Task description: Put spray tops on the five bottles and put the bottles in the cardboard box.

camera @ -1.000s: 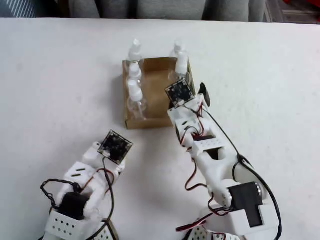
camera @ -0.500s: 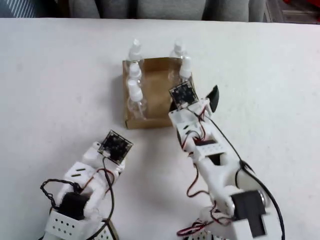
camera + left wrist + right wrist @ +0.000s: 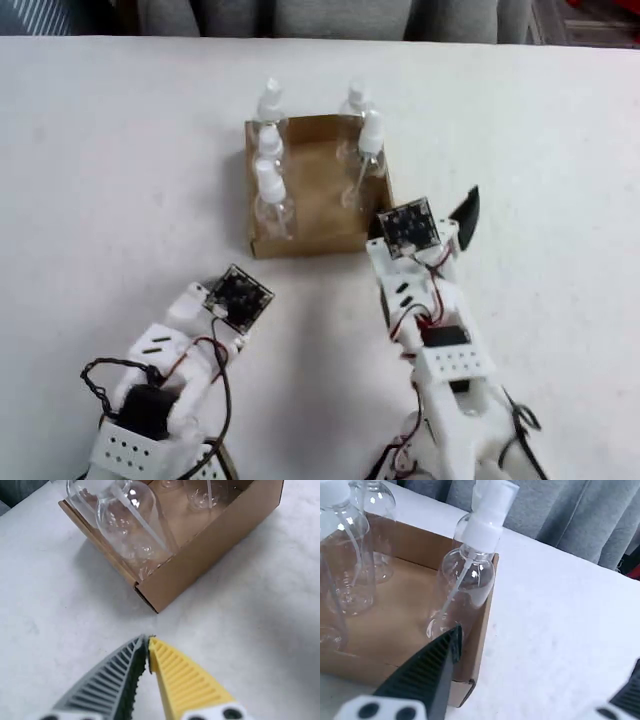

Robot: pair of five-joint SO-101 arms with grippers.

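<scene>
The cardboard box (image 3: 312, 240) stands mid-table with several clear bottles upright in it, each with a white spray top. Three line its left side (image 3: 270, 190) and two its right side (image 3: 368, 140). My right gripper (image 3: 428, 207) is open and empty just off the box's near right corner, clear of the nearest bottle (image 3: 467, 577); its black finger (image 3: 437, 662) sits beside the box wall (image 3: 482, 630). My left gripper (image 3: 148, 645) is shut on nothing, low over the table a short way from the box's corner (image 3: 155, 607).
White tabletop surrounds the box, with open room on the left, the right and behind it. Both arm bodies fill the near edge (image 3: 150, 400) (image 3: 450, 380). Grey curtains hang beyond the table's far edge (image 3: 560, 510).
My right gripper let go of the right-side bottle in the box, opened, and drew back toward the near right. The left arm barely shifted.
</scene>
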